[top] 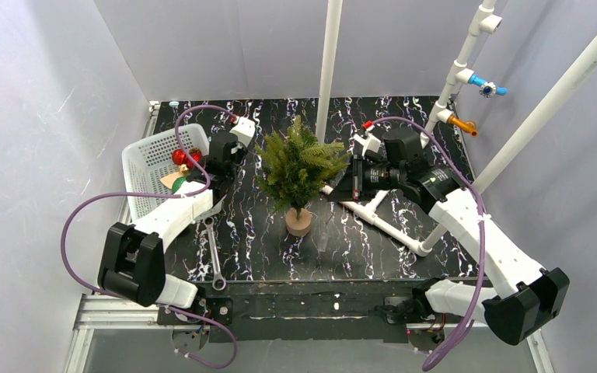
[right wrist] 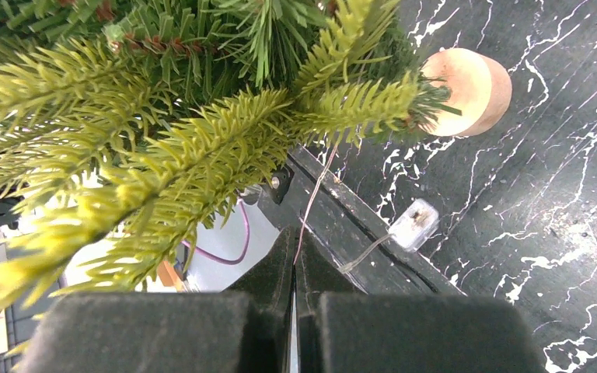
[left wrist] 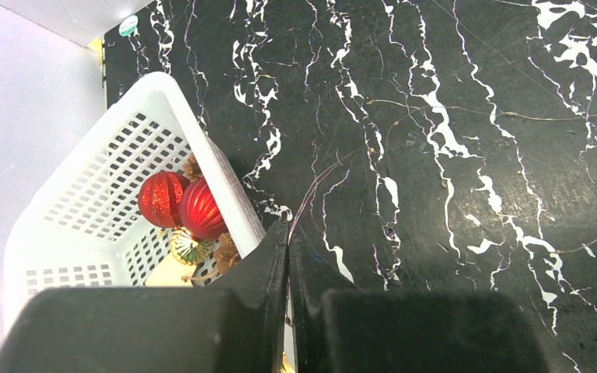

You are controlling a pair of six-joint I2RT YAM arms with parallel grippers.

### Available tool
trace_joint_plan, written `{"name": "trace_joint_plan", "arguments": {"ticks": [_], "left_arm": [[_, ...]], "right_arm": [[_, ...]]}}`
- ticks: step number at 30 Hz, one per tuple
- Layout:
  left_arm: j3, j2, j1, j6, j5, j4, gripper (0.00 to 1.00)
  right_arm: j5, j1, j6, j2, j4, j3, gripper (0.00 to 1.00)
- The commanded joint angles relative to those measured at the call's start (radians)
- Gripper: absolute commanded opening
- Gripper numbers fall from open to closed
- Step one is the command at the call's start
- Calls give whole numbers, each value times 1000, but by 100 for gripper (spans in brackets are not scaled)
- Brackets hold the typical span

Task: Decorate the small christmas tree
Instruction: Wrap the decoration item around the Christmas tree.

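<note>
Top view: small christmas tree (top: 299, 167) upright mid-table (top: 373, 249), tan base down. White basket (top: 149, 159) well left of tree; left gripper (top: 225, 163) between basket and tree; right gripper (top: 343, 183) just right of tree

Left wrist: jaws pressed together, thin wire (left wrist: 320, 172) trailing from tips; red baubles (left wrist: 179, 203) in basket

Right wrist: jaws together on thin wire, which runs up into tree's branches
</note>
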Motion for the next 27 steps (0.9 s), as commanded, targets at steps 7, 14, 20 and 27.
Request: {"name": "trace_joint_plan", "arguments": {"ticks": [7,14,20,27], "left_arm": [[3,-46,11,-11,-29,-8,0],[-1,-46,10,-16,-27,-12,0],[-1,-43,11,-14,-27,-10,0],[-1,-37,10,-13,-27,-6,0]], "right_arm": [[26,29,30,-1,97,-74,1],[6,33,48,7,144,-90,1],[-13,47,70,19,198,-97,1],[-11,80,81,52,227,-105,1]]}}
